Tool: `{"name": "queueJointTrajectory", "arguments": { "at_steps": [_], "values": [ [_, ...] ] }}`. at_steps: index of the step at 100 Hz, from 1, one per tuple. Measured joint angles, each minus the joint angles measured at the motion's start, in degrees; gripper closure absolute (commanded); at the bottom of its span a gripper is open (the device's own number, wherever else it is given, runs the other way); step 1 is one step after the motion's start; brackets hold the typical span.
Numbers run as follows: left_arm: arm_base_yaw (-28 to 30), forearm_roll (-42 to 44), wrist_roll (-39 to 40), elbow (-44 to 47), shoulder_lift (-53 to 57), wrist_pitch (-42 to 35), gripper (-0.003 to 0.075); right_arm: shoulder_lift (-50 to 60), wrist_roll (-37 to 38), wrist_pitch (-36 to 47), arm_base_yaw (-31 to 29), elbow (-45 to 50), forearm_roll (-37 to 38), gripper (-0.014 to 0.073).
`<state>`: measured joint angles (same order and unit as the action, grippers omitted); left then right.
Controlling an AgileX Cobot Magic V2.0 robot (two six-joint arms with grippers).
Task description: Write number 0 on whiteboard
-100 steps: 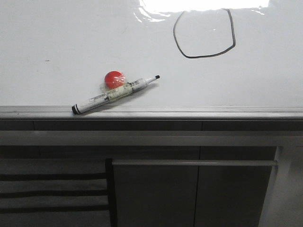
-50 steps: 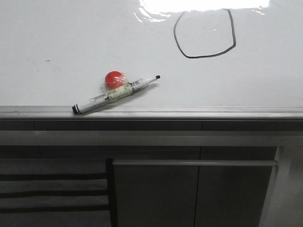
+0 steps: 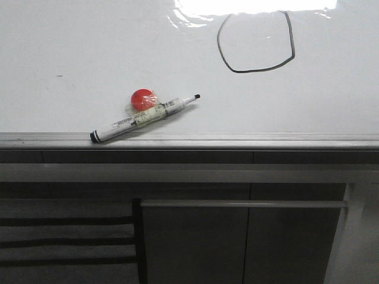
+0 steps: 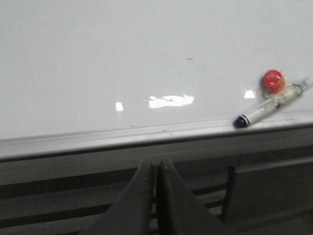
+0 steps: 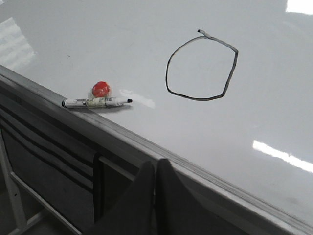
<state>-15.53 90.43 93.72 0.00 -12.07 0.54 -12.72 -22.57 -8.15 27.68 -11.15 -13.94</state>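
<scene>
Right wrist view shows number 0 [image 5: 201,67] whole on whiteboard [image 5: 274,83]; front view cuts loop top in glare. Marker [image 3: 144,118] lies diagonal, tip toward loop. Right pincer [image 5: 154,169] and left pincer [image 4: 155,169] both pressed together, off board, well short of loop.

Whiteboard [image 3: 71,47] lies flat as the surface; number 0 [image 3: 256,42] drawn on its far right part; marker [image 3: 144,117] lies on the near left part, tilted, tip toward the 0, tail end over the edge rail [image 3: 266,141]; ball [image 3: 143,99] touching the marker on its far side; cabinet fronts [image 3: 237,236] below the rail.
</scene>
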Motion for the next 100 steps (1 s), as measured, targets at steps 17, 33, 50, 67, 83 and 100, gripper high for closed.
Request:
{"name": "queueJointTrajectory", "arguments": {
  "at_steps": [17,33,50,67,83,100],
  "values": [
    [0.0,2.0,0.1,0.0,3.8,1.7,0.0740,0.0,0.0,0.0,0.0,0.0,0.0,0.0640],
    [0.3,12.6,8.7,0.0,4.6,1.6,0.0740,0.0,0.0,0.0,0.0,0.0,0.0,0.0640],
    [2.4,14.2,11.0,0.0,4.6,1.3,0.0740,0.0,0.0,0.0,0.0,0.0,0.0,0.0640],
    [3.3,-0.3,-2.5,-0.3,4.6,5.6,0.0740,0.0,0.0,0.0,0.0,0.0,0.0,0.0640],
    [3.3,-30.4,-36.8,-2.9,7.8,9.6,0.0740,0.0,0.0,0.0,0.0,0.0,0.0,0.0640],
    [3.4,-39.1,-48.3,-3.6,10.4,9.6,0.0740,0.0,0.0,0.0,0.0,0.0,0.0,0.0640]
  ]
}}
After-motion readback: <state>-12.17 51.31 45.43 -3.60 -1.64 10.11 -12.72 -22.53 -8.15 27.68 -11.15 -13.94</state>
